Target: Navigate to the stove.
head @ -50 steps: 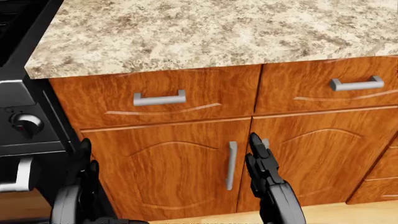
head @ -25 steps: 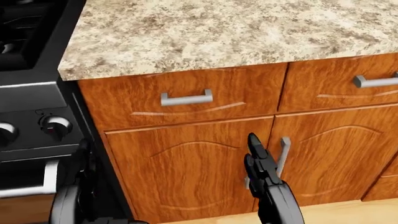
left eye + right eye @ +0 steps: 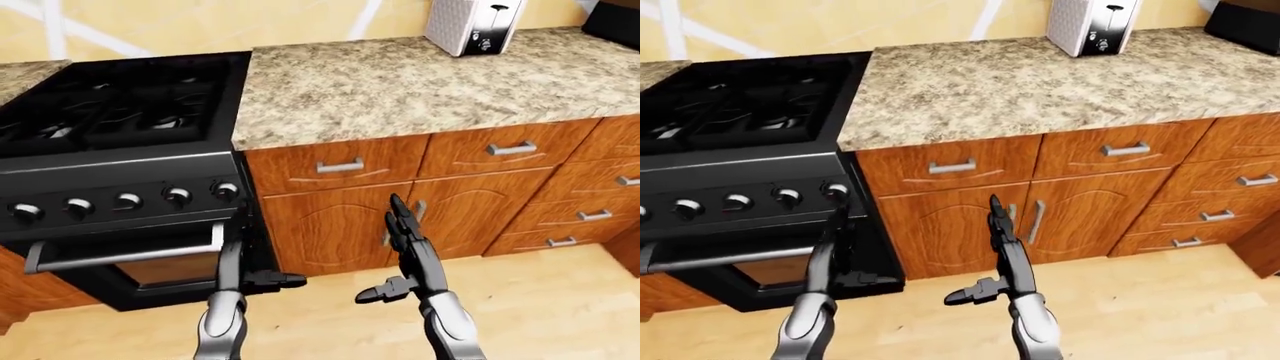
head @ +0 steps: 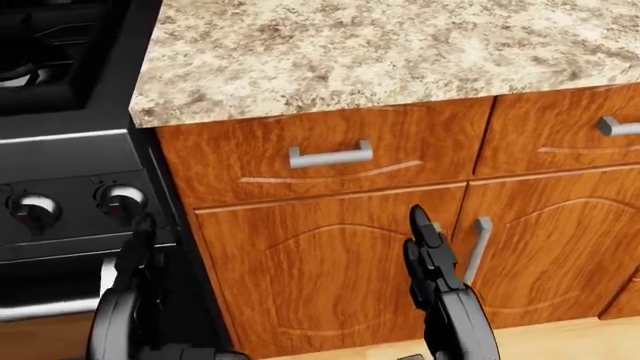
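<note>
The black stove [image 3: 110, 142] fills the left half of the left-eye view, with gas burners [image 3: 120, 116] on top, a row of silver knobs [image 3: 128, 201] and an oven door handle [image 3: 120, 253] below. In the head view only its right edge and two knobs [image 4: 120, 199] show at the left. My left hand [image 3: 262, 279] hangs open low in the view, just below the oven handle's right end. My right hand [image 3: 392, 259] is open too, fingers pointing up before the wooden cabinet doors [image 3: 370, 225].
A speckled stone counter [image 3: 420, 82] runs right of the stove over wooden drawers [image 3: 340, 166] and doors with metal handles. A silver toaster [image 3: 470, 26] stands at the counter's top edge. A pale wood floor [image 3: 540, 300] spreads at the lower right.
The whole head view has shifted: cabinets slid right and more of the stove, with a second knob, has come in from the left. The hands keep their pose.
</note>
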Robot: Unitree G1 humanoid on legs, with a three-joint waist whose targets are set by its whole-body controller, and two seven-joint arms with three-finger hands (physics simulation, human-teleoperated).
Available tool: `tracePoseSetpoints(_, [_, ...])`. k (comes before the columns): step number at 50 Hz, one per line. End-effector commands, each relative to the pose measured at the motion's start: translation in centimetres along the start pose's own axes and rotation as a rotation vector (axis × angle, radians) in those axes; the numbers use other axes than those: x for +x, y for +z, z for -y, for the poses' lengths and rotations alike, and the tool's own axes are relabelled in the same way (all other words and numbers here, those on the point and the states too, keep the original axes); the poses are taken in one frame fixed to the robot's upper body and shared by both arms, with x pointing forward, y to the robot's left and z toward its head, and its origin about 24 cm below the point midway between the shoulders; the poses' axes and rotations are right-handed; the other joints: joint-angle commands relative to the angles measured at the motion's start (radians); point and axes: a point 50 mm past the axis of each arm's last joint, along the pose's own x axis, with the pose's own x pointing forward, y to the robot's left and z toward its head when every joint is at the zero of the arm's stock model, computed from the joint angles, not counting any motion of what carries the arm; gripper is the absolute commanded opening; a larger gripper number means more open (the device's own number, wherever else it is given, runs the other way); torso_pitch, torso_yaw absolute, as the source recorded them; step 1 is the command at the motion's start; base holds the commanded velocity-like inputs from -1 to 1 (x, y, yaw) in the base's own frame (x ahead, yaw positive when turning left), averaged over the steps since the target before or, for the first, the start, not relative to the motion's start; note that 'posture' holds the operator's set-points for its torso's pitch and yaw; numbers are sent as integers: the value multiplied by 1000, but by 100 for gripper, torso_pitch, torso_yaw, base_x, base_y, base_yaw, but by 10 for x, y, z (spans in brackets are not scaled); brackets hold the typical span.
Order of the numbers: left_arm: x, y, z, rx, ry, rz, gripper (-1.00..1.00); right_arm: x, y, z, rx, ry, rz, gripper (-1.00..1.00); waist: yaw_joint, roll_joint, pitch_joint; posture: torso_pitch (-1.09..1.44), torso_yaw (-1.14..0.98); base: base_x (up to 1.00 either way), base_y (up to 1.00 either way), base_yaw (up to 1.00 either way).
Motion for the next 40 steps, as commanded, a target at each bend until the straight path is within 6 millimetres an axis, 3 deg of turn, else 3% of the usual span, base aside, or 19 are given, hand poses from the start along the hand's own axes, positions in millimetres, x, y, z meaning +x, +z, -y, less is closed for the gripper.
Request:
tracePoseSetpoints(1, [2, 14, -1, 1, 5, 71, 100, 3, 14, -1, -11, 8, 72, 100, 5, -10, -16, 0, 0, 0, 19, 0])
tracePoseSetpoints(3, [2, 14, -1, 1, 5, 71, 100, 3, 14, -1, -10, 7, 72, 100, 8, -7, -8, 0, 0, 0, 18, 0])
tracePoseSetpoints(9, [2, 14, -1, 1, 5, 71, 100, 2, 14, 0, -7, 6, 72, 100, 6, -61, -3, 0, 0, 0, 18, 0])
tracePoseSetpoints(12, [2, 14, -1, 1, 5, 71, 100, 2, 15, -1, -9, 8, 73, 100, 4, -98, -3, 0, 0, -2, 18, 0])
tracePoseSetpoints(14, [2, 14, -1, 1, 5, 71, 100, 2, 15, -1, -11, 9, 74, 100, 1, -146, -14, 0, 0, -1, 18, 0])
tracePoseSetpoints(16, [2, 14, -1, 1, 5, 71, 100, 2, 15, -1, -11, 10, 75, 100, -10, -116, -8, 0, 0, -1, 18, 0])
tracePoseSetpoints(17, [2, 14, -1, 1, 5, 71, 100, 2, 15, -1, -11, 11, 75, 100, -4, -123, -8, 0, 0, -2, 18, 0])
tracePoseSetpoints(20, [2, 14, -1, 1, 5, 71, 100, 2, 15, -1, -12, 12, 76, 100, -4, -112, -17, 0, 0, -1, 18, 0])
tracePoseSetpoints(24, [2, 14, -1, 1, 5, 71, 100, 2, 15, -1, -12, 13, 75, 100, -3, -71, -4, 0, 0, -1, 18, 0])
tracePoseSetpoints(26, [2, 14, -1, 1, 5, 71, 100, 2, 15, -1, -13, 13, 75, 100, -5, -32, -4, 0, 0, -2, 18, 0])
tracePoseSetpoints(28, [2, 14, -1, 1, 5, 71, 100, 2, 14, -1, -13, 13, 75, 100, 1, 46, -26, 0, 0, -3, 18, 0])
tracePoseSetpoints(29, [2, 14, -1, 1, 5, 71, 100, 2, 14, -1, -12, 13, 74, 100, 9, -9, -13, 0, 0, -3, 18, 0])
tracePoseSetpoints(30, [2, 14, -1, 1, 5, 71, 100, 2, 14, -1, -12, 13, 74, 100, 6, 1, -11, 0, 0, -5, 19, 0])
tracePoseSetpoints(31, [2, 14, -1, 1, 5, 71, 100, 2, 14, -1, -13, 14, 74, 100, 10, -6, -14, 0, 0, -5, 18, 0])
tracePoseSetpoints(40, [2, 14, -1, 1, 5, 71, 100, 2, 14, -1, -11, 11, 73, 100, 5, -96, -5, 0, 0, -4, 18, 0])
